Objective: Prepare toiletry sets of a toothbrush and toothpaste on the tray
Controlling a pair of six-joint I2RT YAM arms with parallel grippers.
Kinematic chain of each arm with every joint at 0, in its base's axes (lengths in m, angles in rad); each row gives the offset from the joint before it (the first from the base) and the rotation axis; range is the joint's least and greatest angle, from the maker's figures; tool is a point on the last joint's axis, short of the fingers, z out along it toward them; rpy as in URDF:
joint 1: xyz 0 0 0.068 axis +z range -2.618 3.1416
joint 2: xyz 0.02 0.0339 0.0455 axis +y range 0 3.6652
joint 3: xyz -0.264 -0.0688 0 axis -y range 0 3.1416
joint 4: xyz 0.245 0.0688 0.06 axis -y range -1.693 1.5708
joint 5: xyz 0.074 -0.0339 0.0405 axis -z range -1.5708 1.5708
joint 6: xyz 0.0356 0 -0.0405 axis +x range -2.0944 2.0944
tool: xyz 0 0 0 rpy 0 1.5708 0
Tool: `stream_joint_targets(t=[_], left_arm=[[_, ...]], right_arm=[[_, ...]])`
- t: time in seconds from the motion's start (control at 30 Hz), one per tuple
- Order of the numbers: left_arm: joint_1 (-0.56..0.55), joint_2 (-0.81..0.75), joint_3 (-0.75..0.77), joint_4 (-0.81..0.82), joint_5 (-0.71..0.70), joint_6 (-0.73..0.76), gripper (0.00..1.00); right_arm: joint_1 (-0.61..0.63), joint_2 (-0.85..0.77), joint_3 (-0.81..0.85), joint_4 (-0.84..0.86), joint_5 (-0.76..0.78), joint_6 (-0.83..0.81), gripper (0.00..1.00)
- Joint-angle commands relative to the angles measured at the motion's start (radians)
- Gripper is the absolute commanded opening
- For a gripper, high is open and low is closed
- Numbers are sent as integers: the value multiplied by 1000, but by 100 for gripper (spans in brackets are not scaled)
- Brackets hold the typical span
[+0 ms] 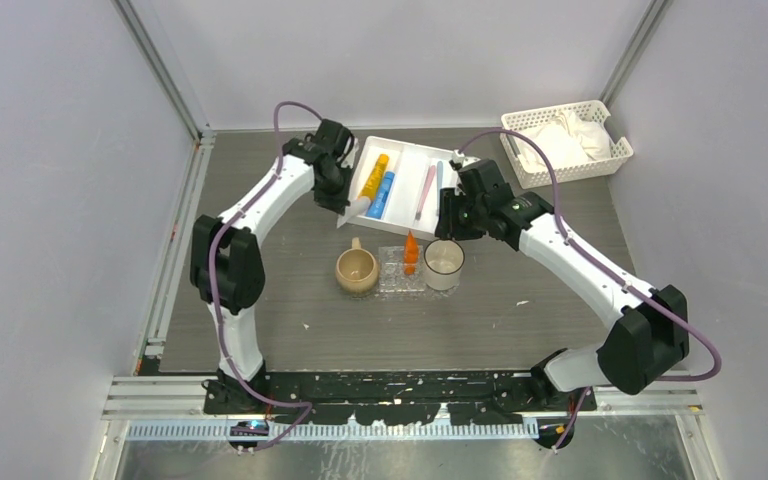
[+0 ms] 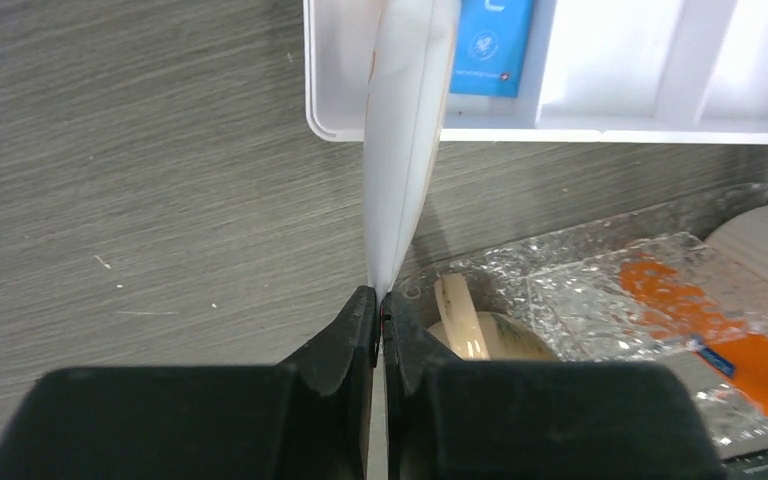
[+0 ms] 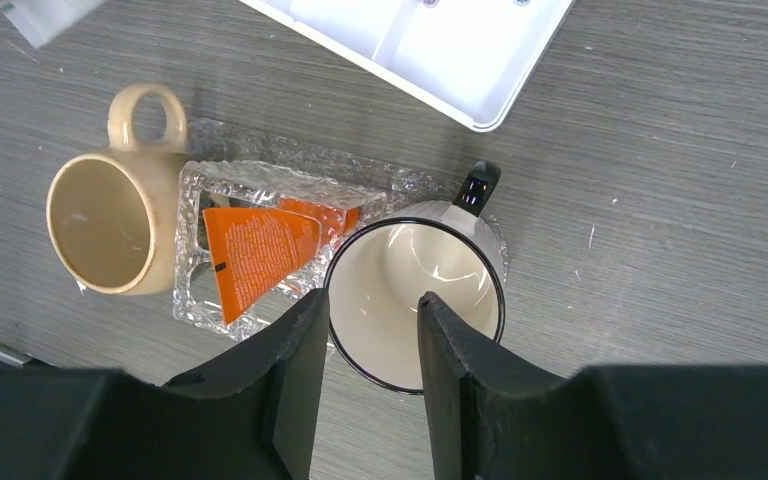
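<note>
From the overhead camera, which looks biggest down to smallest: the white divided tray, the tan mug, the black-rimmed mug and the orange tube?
1. Largest: the white divided tray.
2. The tan mug and the black-rimmed mug look about alike, so I won't rank them.
3. Smallest: the orange tube.

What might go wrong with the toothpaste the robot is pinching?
The left claw pinches only the thin end of the white toothpaste tube, so it might slip out. The clear tray is squeezed between the beige mug and the white mug, with the orange toothpaste already on it, so the tube could bump a mug or land off the tray.
</note>
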Motion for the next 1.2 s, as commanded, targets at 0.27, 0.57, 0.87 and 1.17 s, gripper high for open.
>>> stream_joint_targets(t=[0.27, 0.57, 0.87, 1.17], left_arm=[[8, -176, -451, 530, -123, -29, 9], [8, -239, -495, 602, -160, -21, 13], [7, -233, -448, 597, -165, -5, 15], [8, -242, -516, 661, -146, -22, 16]], right_arm=[[-4, 15, -9, 28, -16, 5, 43], [-3, 29, -12, 34, -17, 6, 42], [-4, 38, -18, 39, -18, 7, 42], [-4, 39, -24, 41, -18, 8, 42]])
